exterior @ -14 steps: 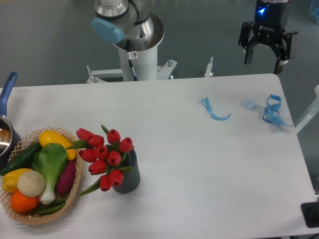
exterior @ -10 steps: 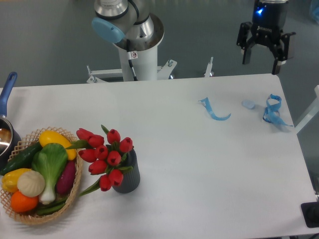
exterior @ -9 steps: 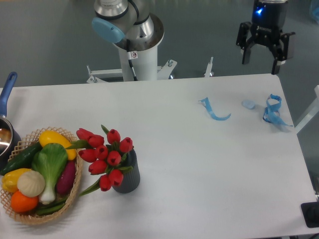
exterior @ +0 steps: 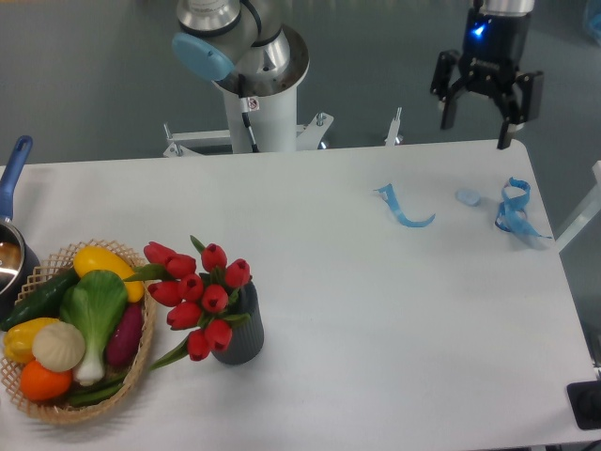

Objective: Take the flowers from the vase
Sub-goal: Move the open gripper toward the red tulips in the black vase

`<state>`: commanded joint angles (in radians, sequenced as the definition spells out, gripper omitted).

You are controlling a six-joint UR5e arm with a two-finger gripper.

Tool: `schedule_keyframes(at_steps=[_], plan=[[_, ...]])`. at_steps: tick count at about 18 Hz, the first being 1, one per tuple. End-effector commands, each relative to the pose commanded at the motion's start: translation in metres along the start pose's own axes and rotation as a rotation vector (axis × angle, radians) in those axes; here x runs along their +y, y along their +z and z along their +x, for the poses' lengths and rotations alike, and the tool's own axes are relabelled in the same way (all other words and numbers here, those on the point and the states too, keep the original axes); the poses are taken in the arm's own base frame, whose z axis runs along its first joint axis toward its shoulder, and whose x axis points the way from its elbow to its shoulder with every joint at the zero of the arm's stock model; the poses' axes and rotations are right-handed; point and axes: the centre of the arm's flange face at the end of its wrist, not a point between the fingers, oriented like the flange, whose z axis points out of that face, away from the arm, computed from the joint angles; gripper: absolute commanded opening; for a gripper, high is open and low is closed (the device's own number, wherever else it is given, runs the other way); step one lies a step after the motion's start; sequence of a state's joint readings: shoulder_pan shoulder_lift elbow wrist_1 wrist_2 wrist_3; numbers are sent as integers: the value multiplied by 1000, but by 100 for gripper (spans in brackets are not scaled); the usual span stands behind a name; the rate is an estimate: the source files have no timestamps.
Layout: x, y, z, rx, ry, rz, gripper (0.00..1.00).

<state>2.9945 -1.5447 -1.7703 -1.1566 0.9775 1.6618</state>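
The black two-finger pincer [exterior: 477, 123] hangs released and empty above the far right edge of the white counter [exterior: 376, 310], well apart from the bunch of red tulip buds with green leaves [exterior: 199, 293] standing in the short dark grey ribbed vase [exterior: 240, 340] near the front left. The approach should probably cross over, descend beside the buds, and grip the bound stems, avoiding the wicker basket of vegetables [exterior: 141, 362].

Wicker basket [exterior: 141, 362] of vegetables sat at the table's [exterior: 376, 310] front left, blue-handled saucepan [exterior: 11, 202] beside it, blue ribbon scraps [exterior: 512, 211] lay far right.
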Motion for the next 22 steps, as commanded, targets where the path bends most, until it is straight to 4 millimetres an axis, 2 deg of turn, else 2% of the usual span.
schedule_keyframes(at_steps=[2, 4, 8, 12, 14, 19, 22], plan=[[-5, 11, 1, 20, -104, 59, 100], [-18, 28, 10, 50, -119, 79, 100], [-53, 79, 36, 114, -105, 106, 100], [-90, 99, 47, 118, -148, 127, 100], [-110, 117, 61, 164, -136, 158, 100], [-133, 154, 86, 260, -132, 192, 100], [-139, 166, 102, 289, -118, 197, 100]])
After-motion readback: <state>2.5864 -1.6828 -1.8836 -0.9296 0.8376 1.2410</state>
